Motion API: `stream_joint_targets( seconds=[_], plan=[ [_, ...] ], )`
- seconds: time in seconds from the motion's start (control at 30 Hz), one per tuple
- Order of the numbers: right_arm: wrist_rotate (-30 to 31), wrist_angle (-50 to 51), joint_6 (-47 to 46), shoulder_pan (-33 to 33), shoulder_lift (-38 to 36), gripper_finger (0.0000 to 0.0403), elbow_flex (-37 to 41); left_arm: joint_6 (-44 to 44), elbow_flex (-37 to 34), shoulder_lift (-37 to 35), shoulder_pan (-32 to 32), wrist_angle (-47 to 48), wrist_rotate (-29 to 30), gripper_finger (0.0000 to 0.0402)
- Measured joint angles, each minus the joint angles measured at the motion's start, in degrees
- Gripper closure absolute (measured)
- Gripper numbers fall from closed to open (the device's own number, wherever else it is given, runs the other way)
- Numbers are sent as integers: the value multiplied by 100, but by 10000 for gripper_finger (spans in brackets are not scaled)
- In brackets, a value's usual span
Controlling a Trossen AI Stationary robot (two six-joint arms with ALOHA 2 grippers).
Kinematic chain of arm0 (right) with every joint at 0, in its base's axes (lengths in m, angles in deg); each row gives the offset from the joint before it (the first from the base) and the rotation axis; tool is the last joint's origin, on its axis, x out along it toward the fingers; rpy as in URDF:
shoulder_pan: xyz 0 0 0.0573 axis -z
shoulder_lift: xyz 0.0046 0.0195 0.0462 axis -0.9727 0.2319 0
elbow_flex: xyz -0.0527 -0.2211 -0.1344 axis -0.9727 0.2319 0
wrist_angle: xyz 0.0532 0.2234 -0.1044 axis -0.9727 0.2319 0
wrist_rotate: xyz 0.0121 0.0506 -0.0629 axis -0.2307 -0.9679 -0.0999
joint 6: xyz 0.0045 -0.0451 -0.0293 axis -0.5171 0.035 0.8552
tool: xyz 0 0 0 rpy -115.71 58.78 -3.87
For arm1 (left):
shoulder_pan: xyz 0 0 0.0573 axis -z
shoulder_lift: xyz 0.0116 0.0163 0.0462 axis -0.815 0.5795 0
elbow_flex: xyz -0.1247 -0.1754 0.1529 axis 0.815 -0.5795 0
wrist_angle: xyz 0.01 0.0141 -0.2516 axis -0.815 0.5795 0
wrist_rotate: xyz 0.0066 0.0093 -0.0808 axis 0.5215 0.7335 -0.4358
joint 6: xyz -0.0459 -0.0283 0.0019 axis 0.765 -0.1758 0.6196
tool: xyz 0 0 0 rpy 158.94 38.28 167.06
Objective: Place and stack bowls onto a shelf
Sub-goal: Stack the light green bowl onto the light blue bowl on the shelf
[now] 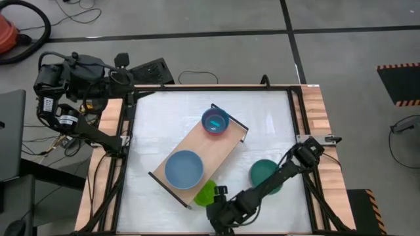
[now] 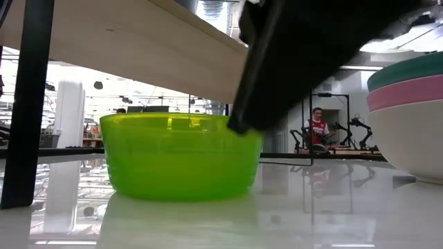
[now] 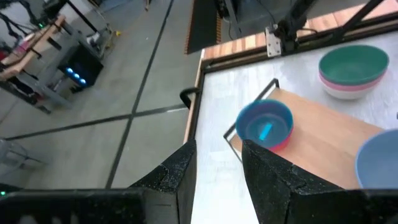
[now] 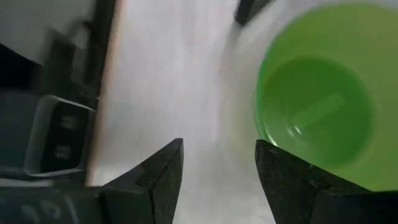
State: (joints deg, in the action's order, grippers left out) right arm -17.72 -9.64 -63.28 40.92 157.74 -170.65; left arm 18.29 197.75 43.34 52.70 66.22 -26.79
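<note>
The shelf (image 1: 209,155) lies slantwise in the middle of the table. A larger blue bowl (image 1: 184,169) sits on its near end and a small stack (image 1: 215,122) with a cyan bowl on top sits on its far end. A lime green bowl (image 1: 206,194) stands on its base on the table by the shelf's near corner. My right gripper (image 4: 217,163) is open just beside the lime bowl (image 4: 317,106), slanting down, with nothing between its fingers. My left gripper (image 3: 217,165) is open, raised over the table's far left corner.
A stack of teal, pink and cream bowls (image 1: 264,174) stands on the table right of the lime bowl, beside my right arm. In the low view the shelf board (image 2: 138,41) overhangs the lime bowl (image 2: 180,155), and a black frame leg (image 2: 28,104) stands to its left.
</note>
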Motion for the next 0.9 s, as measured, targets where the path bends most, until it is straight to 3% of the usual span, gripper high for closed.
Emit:
stream_joint_targets(
  seconds=[0.13,0.33,0.7,0.8,0.9],
  plan=[
    [-118,-24,141,28,-362,181,-10,10,0,-2,0,57,-1,287],
    [489,93,831,52,-579,181,-15,8,0,-2,0,63,-38,287],
    [-23,173,1201,284,228,183,-8,12,0,-2,0,71,-19,287],
    [198,466,953,267,253,208,-7,26,0,-1,0,71,6,287],
    [224,736,752,242,205,273,-7,83,0,1,0,71,6,288]
  ],
)
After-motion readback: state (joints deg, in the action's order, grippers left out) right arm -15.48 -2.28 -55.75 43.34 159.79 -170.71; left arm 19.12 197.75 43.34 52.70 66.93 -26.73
